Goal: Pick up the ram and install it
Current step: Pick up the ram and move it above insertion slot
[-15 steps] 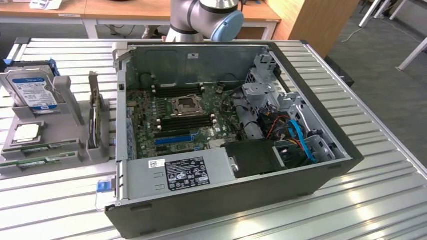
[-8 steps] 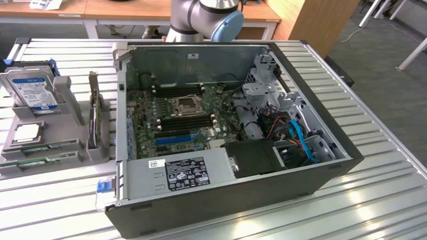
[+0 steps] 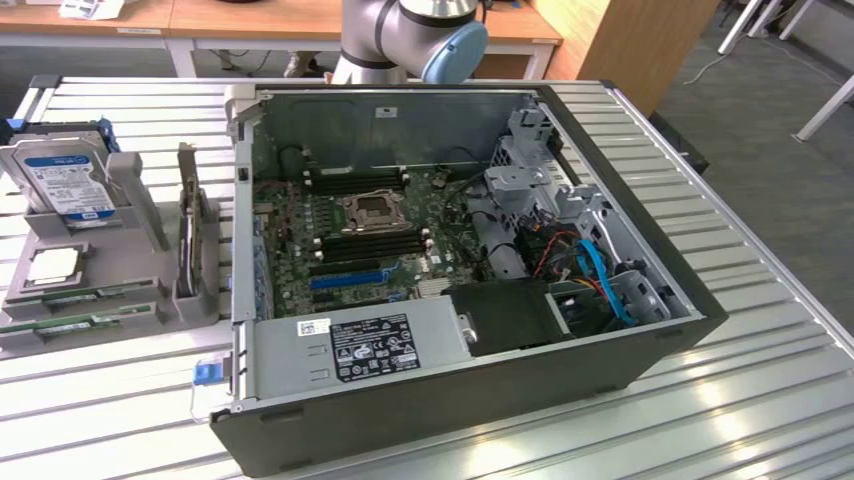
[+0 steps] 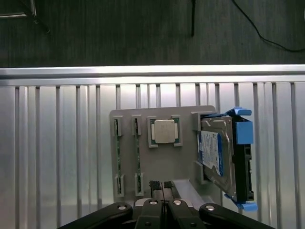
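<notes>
Plainly clenched on nothing, the tool point(image 4: 160, 184) hovers over the edge of the grey plastic holder tray point(image 4: 162, 162); the ram is untouched.

The ram point(image 4: 138, 155), a long thin green circuit-board stick, stands on edge in the tray's slots, with a second stick point(image 4: 116, 155) just beside it. The tray also holds a square silver processor chip point(image 4: 164, 131) in its middle recess and, on the far side of that from the sticks, a silver hard drive with a blue-and-white label point(image 4: 214, 155). Beside the tray on the slatted metal table point(image 3: 747, 400), an open black computer case point(image 3: 534, 400) holds the green motherboard point(image 3: 360, 235). My worry is that the tool sits nearer the processor than the ram, so descending while closed would strike rather than straddle. The neighbouring stick could also snag a finger.
</notes>
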`<state>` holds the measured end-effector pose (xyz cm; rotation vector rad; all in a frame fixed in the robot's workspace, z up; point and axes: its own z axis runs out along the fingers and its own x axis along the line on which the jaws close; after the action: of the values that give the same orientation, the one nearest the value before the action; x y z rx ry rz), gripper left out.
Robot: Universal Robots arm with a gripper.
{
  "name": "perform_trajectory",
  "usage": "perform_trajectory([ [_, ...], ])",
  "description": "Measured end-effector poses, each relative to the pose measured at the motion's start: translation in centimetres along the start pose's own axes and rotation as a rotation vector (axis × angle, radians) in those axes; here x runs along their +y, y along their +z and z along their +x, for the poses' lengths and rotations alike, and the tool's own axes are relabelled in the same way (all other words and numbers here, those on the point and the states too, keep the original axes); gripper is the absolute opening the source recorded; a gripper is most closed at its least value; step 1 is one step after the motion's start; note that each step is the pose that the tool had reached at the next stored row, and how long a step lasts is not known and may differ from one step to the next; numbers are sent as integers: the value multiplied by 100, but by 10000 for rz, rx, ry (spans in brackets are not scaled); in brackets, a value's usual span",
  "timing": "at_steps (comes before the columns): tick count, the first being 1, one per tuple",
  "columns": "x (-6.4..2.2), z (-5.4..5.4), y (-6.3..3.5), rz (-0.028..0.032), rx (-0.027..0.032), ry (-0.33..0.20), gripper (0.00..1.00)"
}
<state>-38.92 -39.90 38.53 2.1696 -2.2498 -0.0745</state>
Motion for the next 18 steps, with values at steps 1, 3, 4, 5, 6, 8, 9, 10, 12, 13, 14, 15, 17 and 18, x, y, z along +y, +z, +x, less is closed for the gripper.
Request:
perform_trajectory([
  [1, 0, 0, 0, -2, 2, -53, 10],
  [3, 0, 0, 0, -2, 4, -73, 10],
  [4, 0, 0, 0, -3, 4, -74, 10],
  [5, 0, 0, 0, -3, 4, -74, 10],
  [6, 0, 0, 0, -2, 4, -74, 10],
  [8, 0, 0, -1, -1, 2, -74, 10],
  [9, 0, -1, -1, 12, -13, -75, 10],
  [10, 1, -1, -1, 27, -35, -76, 10],
  [12, 1, -1, 0, 36, -50, -78, 10],
  [13, 1, 0, 0, 37, -51, -80, 10],
  [14, 1, 0, -1, 37, -54, -80, 10],
  [15, 1, 0, -1, 46, -71, -83, 10],
  [17, 1, 0, 0, 73, -122, -93, 10],
  [18, 1, -1, -1, 78, -140, -95, 10],
])
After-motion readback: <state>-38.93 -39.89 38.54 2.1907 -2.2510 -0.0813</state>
